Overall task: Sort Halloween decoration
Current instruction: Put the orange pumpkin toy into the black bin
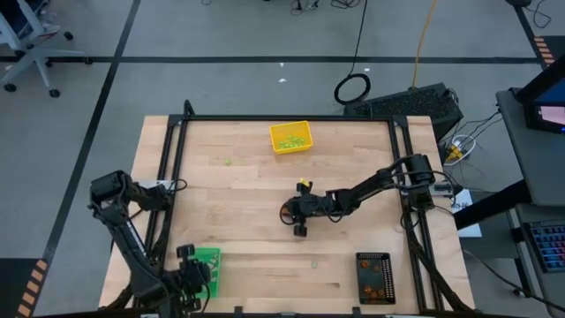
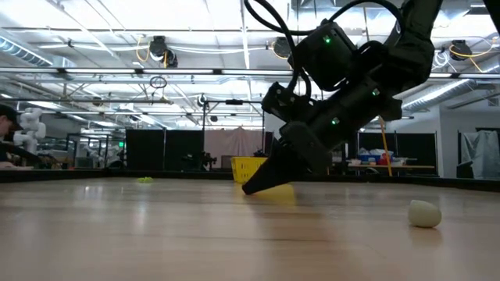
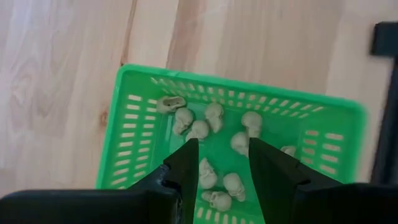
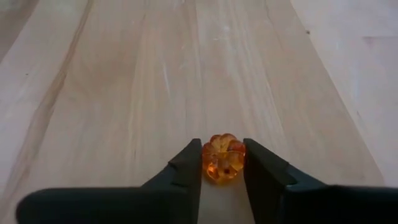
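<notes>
Right end effector (image 4: 222, 163): low at mid-bench, tilted down with its tips on the wooden bench (image 1: 247, 185). Its fingers (image 4: 186, 168) are clamped on a small translucent orange pumpkin piece (image 4: 223, 158), which sits between them at the bench surface.

Left end effector (image 3: 222, 163): over the green tray (image 3: 134, 134) at the near left corner of the bench, fingers apart with nothing between them. Beneath it, the tray holds a number of pale skull pieces (image 3: 214, 115).

Yellow tray (image 1: 290, 137): near the far edge of the bench, holding light green pieces.

Black tray (image 1: 373, 276): at the near right of the bench, holding orange pieces.

One pale piece (image 2: 424, 213) lies loose on the bench, apart from the right end effector. A light green piece (image 1: 228, 161) lies loose left of the yellow tray.
</notes>
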You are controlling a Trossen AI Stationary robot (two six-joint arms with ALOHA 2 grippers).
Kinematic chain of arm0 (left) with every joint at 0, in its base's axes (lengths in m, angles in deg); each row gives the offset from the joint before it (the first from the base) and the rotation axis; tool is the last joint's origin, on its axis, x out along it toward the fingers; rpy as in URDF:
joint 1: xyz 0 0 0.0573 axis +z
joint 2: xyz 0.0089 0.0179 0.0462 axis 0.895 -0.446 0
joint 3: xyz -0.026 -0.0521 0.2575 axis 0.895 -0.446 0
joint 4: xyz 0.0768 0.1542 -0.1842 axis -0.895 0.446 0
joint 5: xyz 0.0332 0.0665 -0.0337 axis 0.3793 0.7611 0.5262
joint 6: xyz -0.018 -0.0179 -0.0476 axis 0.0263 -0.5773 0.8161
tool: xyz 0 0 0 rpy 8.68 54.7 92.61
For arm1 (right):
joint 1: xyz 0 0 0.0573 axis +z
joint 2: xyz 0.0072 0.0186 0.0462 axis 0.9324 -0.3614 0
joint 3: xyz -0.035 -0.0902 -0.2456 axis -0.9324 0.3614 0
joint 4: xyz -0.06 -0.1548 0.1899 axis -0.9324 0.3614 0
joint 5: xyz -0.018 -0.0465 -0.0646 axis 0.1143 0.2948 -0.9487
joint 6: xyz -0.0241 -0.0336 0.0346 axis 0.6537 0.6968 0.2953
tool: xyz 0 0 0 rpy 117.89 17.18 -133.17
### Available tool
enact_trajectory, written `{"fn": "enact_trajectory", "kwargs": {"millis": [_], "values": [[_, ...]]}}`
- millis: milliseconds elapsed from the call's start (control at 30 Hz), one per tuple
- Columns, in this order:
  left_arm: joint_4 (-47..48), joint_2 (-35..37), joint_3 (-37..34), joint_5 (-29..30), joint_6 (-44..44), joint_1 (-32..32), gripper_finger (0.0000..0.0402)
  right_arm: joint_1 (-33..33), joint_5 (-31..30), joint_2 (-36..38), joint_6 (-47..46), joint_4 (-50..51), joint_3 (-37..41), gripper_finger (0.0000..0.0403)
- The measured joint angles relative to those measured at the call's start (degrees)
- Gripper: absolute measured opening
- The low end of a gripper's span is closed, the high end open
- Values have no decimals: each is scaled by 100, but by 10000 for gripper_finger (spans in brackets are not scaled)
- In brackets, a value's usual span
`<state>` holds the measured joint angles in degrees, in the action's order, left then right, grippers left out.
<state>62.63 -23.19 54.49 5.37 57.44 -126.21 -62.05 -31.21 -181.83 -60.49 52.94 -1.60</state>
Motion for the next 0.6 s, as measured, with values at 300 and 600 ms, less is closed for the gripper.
{"fn": "enact_trajectory", "kwargs": {"millis": [300, 600], "values": [[102, 7, 423, 2, -8, 0, 132, -4, -29, 15, -11, -50, 0, 62], [199, 9, 624, 327, -195, -2, 132, 166, 110, 624, -12, 399, 15, 58]]}}
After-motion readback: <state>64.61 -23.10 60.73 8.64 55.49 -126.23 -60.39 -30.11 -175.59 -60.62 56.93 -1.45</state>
